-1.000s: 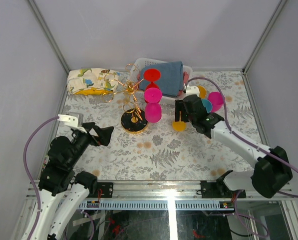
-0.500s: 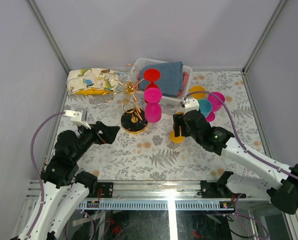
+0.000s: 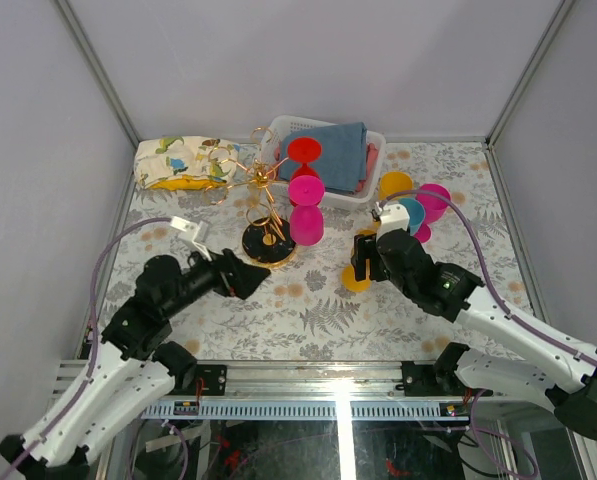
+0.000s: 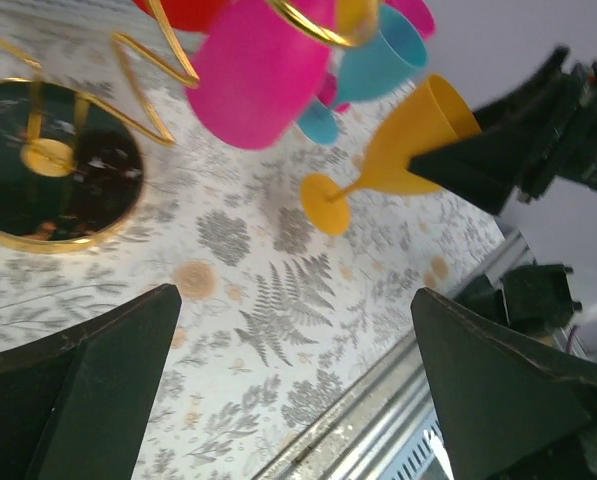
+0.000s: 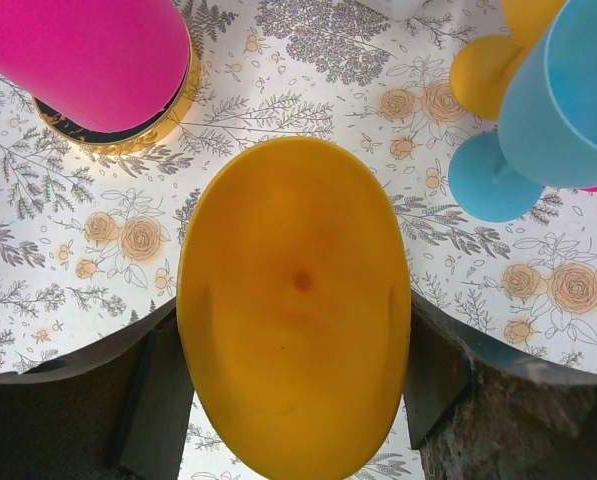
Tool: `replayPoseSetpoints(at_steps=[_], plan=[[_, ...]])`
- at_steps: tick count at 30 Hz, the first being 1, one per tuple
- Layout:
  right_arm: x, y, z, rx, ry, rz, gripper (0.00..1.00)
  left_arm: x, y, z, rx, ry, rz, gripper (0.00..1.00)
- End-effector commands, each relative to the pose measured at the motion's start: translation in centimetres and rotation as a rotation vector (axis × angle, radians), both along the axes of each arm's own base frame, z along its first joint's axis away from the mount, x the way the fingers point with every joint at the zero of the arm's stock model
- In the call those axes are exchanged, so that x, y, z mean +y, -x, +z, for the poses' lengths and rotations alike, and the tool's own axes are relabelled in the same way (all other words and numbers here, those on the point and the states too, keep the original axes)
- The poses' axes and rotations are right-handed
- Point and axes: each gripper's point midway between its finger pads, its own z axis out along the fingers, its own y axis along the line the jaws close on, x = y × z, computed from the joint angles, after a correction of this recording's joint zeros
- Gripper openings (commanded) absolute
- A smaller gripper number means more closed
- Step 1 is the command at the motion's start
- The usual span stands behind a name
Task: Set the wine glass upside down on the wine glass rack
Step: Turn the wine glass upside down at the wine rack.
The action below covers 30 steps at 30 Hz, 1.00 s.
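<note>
The yellow wine glass [image 3: 357,274] [image 4: 408,150] is tilted, its foot low over the flowered cloth. My right gripper [image 3: 366,256] [image 5: 293,375] is shut on its bowl [image 5: 293,300], one finger on each side. The wine glass rack [image 3: 263,182], a gold wire stand on a round dark base [image 3: 268,246] [image 4: 48,165], stands to the glass's left. A pink glass [image 3: 307,224] [image 4: 263,65] and a red one [image 3: 304,150] hang upside down on it. My left gripper [image 3: 240,280] [image 4: 293,380] is open and holds nothing, just in front of the rack's base.
A white basket [image 3: 374,140] holding a blue cloth stands behind the rack. A patterned pouch [image 3: 183,162] lies at the back left. Yellow [image 3: 395,184], blue [image 3: 411,212] [image 5: 558,100] and pink [image 3: 434,200] glasses stand behind my right gripper. The table's metal front rail [image 4: 378,430] is close.
My left arm has reached to the right, up to the rack's base. My right arm has drawn back toward the near edge, with the yellow glass in it.
</note>
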Motion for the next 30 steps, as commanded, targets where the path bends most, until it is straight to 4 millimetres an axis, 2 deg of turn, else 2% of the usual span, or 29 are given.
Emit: replayPoseSetpoints(at_steps=[1,5,10,22,26,30], plan=[[0.0,-0.2,1.0,-0.032,-0.035,-0.027,0.57,-3.6,0.8,0.8,-0.043,0.035,-0.048,1.0],[0.1,-0.1,1.6,-0.042,-0.064,-0.026,0.57,-6.4,2.4,0.3,-0.061,0.017,-0.078,1.0],[1.2,0.8,3.9,-0.066,-0.182,0.03,0.57,-8.5,2.7,-0.3,-0.054,0.025,-0.09,1.0],[2.3,3.4,10.8,-0.146,-0.521,0.113,0.57,-9.3,0.2,0.0,-0.011,0.057,0.045,1.0],[2.6,4.2,13.3,-0.172,-0.648,0.138,0.55,-9.5,-0.3,0.3,-0.015,0.077,0.068,0.94],[3.3,4.8,14.4,-0.168,-0.726,0.17,0.54,-10.0,-0.5,1.4,-0.037,0.106,0.061,0.88]])
